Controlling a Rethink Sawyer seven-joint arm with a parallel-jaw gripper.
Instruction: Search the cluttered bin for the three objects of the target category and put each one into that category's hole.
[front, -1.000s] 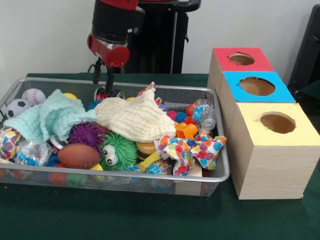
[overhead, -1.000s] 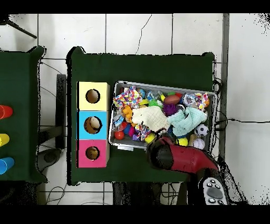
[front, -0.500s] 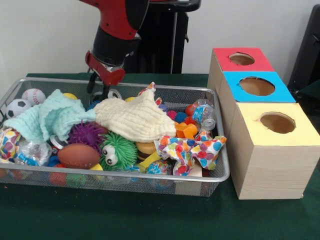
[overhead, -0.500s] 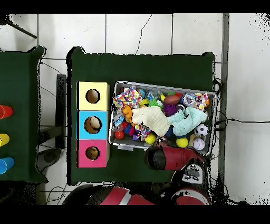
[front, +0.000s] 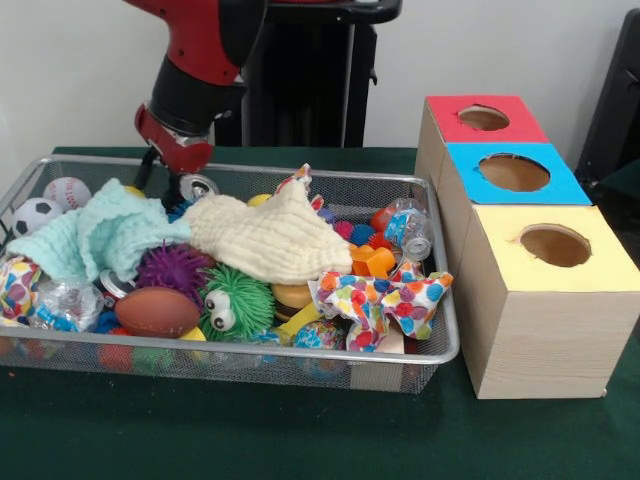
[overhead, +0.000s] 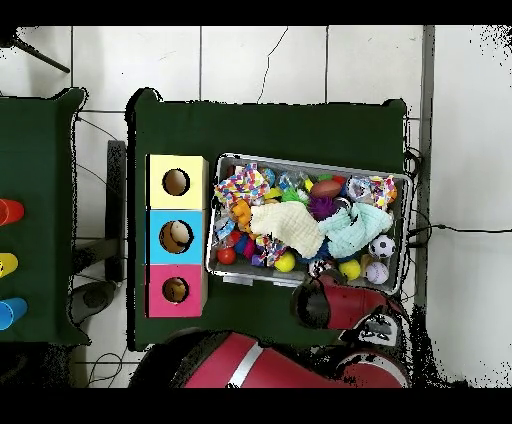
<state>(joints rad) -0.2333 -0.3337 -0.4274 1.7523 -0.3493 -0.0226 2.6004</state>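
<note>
Front view: gripper (front: 165, 182) low at the bin's (front: 370, 176) far left, beside a round silver thing (front: 197, 185); apart or together, cannot tell. Target kind unclear, likely buried under the cloth (front: 265, 240). Boxes (front: 500, 330) right of the bin.

Overhead view: arm (overhead: 345, 305) hiding that edge of the bin (overhead: 310, 161). Best to descend straight, clear of the rim.

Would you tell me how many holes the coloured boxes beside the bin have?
3, one atop each box: the red box's hole farthest back in the front view, the blue box's hole in the middle, the yellow box's hole nearest. None seems hidden.
</note>
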